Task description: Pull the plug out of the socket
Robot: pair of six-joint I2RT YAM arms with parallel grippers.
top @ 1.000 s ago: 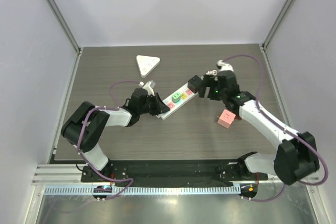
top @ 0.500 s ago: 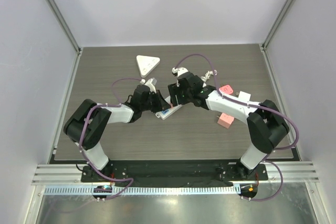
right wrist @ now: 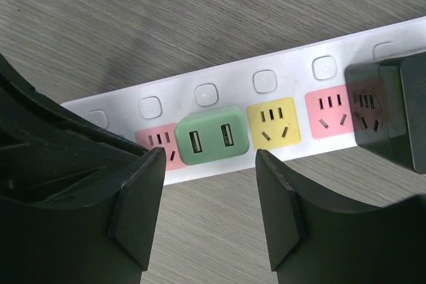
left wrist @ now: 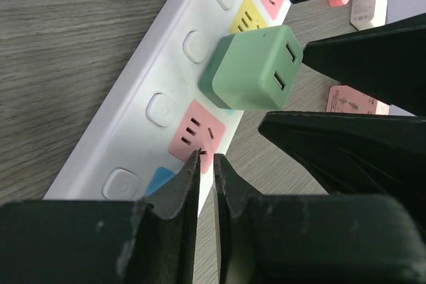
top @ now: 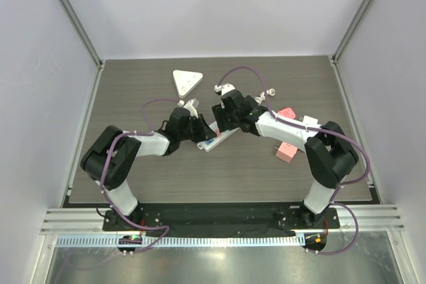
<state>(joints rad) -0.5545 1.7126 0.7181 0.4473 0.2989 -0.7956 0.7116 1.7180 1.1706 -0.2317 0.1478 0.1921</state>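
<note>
A white power strip (right wrist: 266, 64) lies on the table, also in the left wrist view (left wrist: 153, 78) and partly in the top view (top: 215, 142). A green USB plug (right wrist: 213, 136) sits in one of its sockets, also in the left wrist view (left wrist: 251, 70). My right gripper (right wrist: 210, 164) is open just above the strip, its fingers either side of the green plug without touching it. My left gripper (left wrist: 206, 162) is shut, its tips resting on the strip at a pink socket (left wrist: 194, 136). In the top view the grippers hide the green plug.
A black plug (right wrist: 393, 108) sits in the strip's far end. Two pink adapters (top: 286, 152) (top: 286, 112) and a white one (top: 310, 122) lie to the right. A white triangular device (top: 187, 81) lies at the back left.
My right arm has swung left from the strip's black-plug end to over the green plug. The left gripper has stayed on the strip.
</note>
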